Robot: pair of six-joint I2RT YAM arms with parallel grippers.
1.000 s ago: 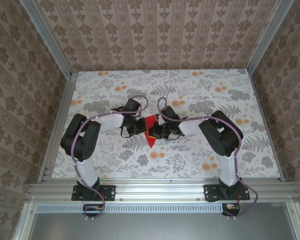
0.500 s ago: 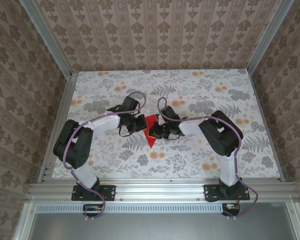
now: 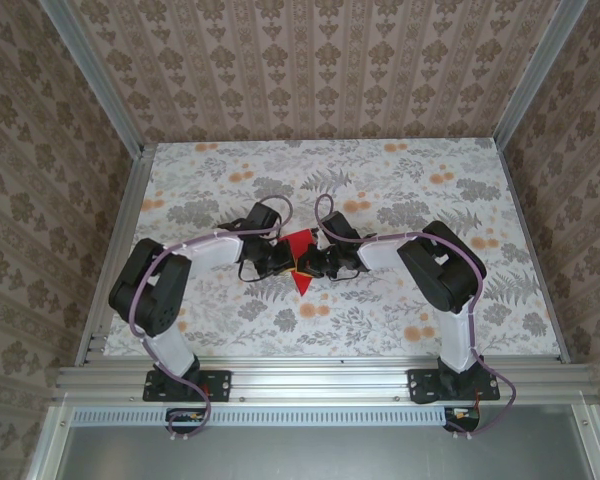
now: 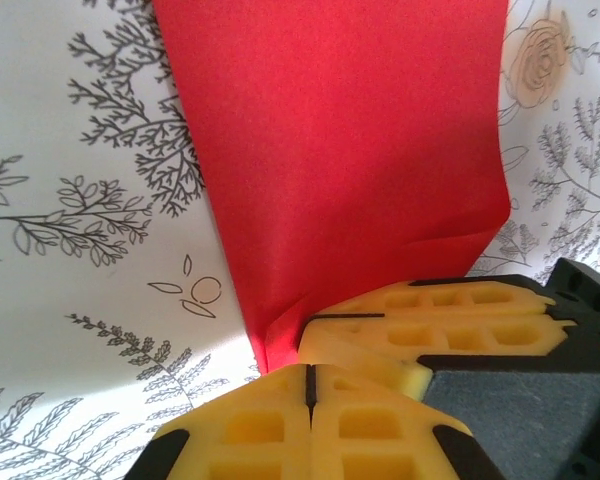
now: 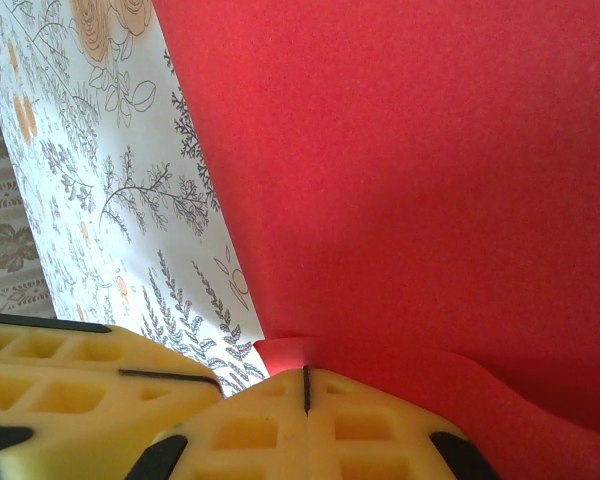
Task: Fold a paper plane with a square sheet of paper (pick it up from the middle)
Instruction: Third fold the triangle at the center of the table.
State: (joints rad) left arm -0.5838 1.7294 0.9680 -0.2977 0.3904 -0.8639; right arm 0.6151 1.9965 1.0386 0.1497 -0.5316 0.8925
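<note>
The red sheet of paper (image 3: 301,278) lies folded on the flowered table, a point toward the near edge; it is part-folded, not a finished paper plane. My left gripper (image 3: 288,263) and right gripper (image 3: 308,265) meet over it from either side. In the left wrist view the left gripper (image 4: 308,375) is shut, its tips against a lifted fold of the paper (image 4: 340,150), the right arm's yellow fingers (image 4: 440,320) beside it. In the right wrist view the right gripper (image 5: 306,385) is shut at a small curl of the paper (image 5: 410,150). Paper shows right at the tips of both pairs of jaws.
The flowered tabletop (image 3: 400,300) spreads wide on all sides of the paper. Aluminium rails (image 3: 310,375) run along the near edge, and patterned walls close in the back and both sides. Both arms reach inward from the near corners.
The left arm has shifted its elbow and brought its gripper slightly nearer and closer to the paper. The right arm and the paper have hardly moved.
</note>
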